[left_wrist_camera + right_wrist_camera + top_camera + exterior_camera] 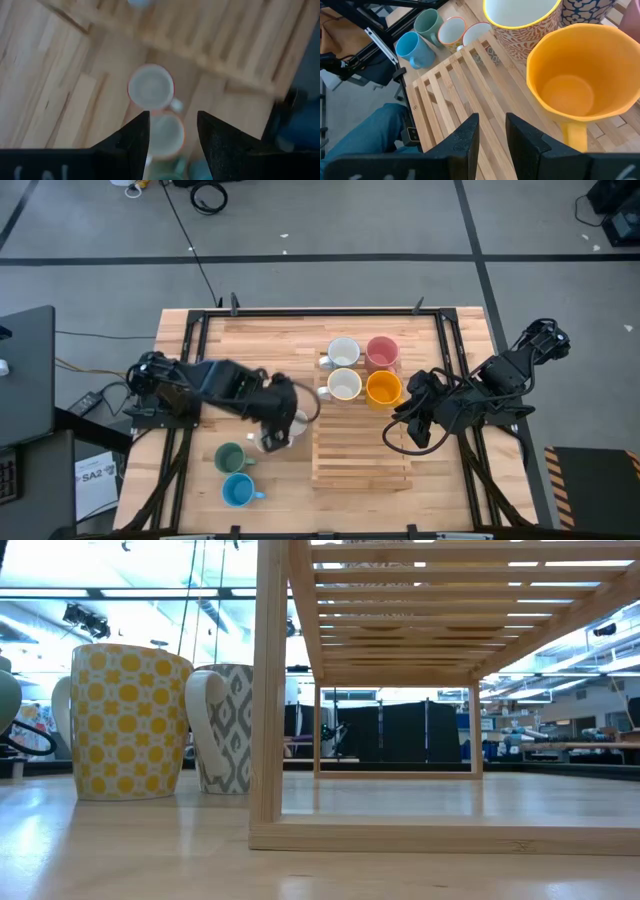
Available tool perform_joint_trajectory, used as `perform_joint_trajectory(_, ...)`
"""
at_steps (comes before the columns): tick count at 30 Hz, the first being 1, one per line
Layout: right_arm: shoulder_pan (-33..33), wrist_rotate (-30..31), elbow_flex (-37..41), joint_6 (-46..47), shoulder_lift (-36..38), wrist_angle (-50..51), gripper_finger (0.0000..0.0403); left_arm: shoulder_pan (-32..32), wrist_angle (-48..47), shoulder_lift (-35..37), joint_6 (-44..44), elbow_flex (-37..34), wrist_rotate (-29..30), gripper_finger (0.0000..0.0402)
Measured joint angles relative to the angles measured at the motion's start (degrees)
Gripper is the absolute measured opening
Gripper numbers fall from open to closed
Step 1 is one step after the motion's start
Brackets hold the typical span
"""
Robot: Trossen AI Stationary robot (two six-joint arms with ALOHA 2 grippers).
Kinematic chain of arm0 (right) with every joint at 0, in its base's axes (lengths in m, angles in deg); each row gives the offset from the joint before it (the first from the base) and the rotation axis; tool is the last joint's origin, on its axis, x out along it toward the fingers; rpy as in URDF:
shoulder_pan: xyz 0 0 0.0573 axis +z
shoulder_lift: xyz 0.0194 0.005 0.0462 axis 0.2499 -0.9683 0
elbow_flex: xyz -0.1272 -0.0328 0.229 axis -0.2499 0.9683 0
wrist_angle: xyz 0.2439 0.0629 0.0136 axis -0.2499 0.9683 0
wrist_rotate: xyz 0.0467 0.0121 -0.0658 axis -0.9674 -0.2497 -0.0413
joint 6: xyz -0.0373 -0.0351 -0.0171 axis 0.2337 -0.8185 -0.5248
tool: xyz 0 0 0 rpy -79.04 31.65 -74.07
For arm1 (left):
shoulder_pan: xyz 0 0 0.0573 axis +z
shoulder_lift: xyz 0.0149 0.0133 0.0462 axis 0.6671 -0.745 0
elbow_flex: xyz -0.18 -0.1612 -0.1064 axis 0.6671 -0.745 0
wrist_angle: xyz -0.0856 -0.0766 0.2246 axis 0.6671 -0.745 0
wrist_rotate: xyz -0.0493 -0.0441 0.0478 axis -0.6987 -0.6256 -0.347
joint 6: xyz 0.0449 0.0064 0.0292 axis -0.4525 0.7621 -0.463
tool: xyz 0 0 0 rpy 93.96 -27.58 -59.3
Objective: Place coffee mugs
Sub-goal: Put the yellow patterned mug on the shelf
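Four mugs are seen on the wooden slatted rack, grouped at its 12 o'clock end: a white mug, a pink mug, a second white mug and the orange mug.

Off the rack, at its 9 o'clock side on the table: a dark green mug, a blue mug at 6 o'clock of the green one, and two white mugs under the left arm, mostly hidden in the high view. In the left wrist view these two are seen from above, one white mug clear of the fingers and the other white mug between them.

Left gripper: hung over those two white mugs, fingers spread, nothing pinched.

Right gripper: held over the rack at its 3 o'clock edge, just beside the orange mug; fingers set a little apart, nothing held between them.

In the low view a yellow-patterned mug and a grey-patterned mug are seen standing on the table, close together; whether they touch cannot be told. Rack frame stands at their 3 o'clock.
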Motion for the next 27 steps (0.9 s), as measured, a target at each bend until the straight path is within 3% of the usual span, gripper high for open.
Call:
perform_joint_trajectory(9,0.0,0.0,0.0,0.09,-0.02,-0.03,0.0101,-9.58,0.57,0.26,-6.39,-6.72,0.48,0.0172)
perform_joint_trajectory(19,0.0,0.02,0.0,-0.02,-0.02,-0.02,0.0101,-9.43,1.51,12.89,-5.55,-34.64,0.19,0.0172)
perform_joint_trajectory(27,0.0,0.06,0.0,-0.04,-0.02,-0.02,0.0101,-9.29,18.8,21.3,-7.26,-53.66,-1.16,0.0172)
